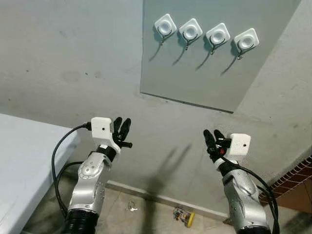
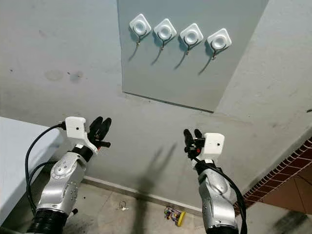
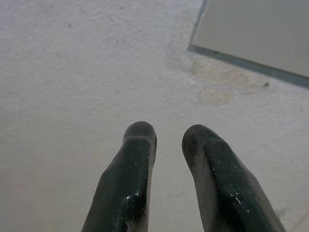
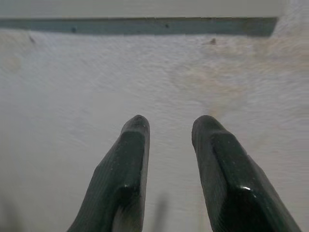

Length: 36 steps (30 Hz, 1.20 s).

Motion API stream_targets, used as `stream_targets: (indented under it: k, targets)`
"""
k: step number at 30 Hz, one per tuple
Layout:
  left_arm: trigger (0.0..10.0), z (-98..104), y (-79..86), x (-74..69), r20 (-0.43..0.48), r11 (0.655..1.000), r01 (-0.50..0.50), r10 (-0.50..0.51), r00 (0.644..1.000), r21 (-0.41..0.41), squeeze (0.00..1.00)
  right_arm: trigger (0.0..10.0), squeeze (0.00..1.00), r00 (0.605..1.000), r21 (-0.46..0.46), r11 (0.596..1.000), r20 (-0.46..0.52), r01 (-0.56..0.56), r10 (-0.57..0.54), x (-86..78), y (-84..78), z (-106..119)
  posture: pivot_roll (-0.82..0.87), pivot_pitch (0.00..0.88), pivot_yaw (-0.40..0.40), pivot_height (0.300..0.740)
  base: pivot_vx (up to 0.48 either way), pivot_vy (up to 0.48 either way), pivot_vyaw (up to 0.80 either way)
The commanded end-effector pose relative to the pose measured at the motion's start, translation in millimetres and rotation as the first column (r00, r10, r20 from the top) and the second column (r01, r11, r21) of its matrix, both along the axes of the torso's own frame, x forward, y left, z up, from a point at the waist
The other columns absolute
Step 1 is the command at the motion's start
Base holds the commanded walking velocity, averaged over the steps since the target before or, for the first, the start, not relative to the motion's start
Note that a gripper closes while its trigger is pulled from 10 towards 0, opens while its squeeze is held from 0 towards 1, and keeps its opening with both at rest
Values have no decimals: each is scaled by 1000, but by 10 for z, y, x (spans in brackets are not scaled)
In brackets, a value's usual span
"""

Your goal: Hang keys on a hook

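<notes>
Keys (image 1: 130, 206) on floor; both grippers slightly parted, empty

The floor (image 1: 156, 222) carries a key ring (image 1: 130, 206) and a yellow-tagged bunch (image 1: 183, 215).

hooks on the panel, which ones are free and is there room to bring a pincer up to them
All four hooks on the grey panel are bare. The wall between the panel's lower edge and both raised pincers, left pincer and right pincer, is open. The hooks sit close together, so that row is tight. Two key sets lie on the floor below.
</notes>
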<state>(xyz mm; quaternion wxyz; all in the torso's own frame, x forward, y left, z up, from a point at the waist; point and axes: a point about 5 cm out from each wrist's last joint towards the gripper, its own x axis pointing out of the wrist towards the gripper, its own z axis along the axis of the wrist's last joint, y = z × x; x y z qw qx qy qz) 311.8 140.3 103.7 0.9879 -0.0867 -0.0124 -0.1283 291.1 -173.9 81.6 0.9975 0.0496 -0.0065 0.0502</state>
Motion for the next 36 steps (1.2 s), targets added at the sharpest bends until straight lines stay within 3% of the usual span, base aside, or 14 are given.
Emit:
stream_targets:
  k: [1,11,36]
  targets:
    - [10000,22,11,33,10,1000,-18,18,1000,-4,0,10000,0,1000,-26,1000,13,9,-8,-2,-12,21,-85,0,-26,740,0,0,0]
    - [10000,8,71,73,6,999,-41,41,999,-15,0,10000,0,1000,-41,999,10,0,0,-57,69,-7,-100,0,-20,740,0,0,800]
    - [10000,75,-38,188,46,1000,20,-20,999,12,0,10000,0,999,-56,998,37,15,-13,9,-13,80,-104,0,-17,740,0,0,800]
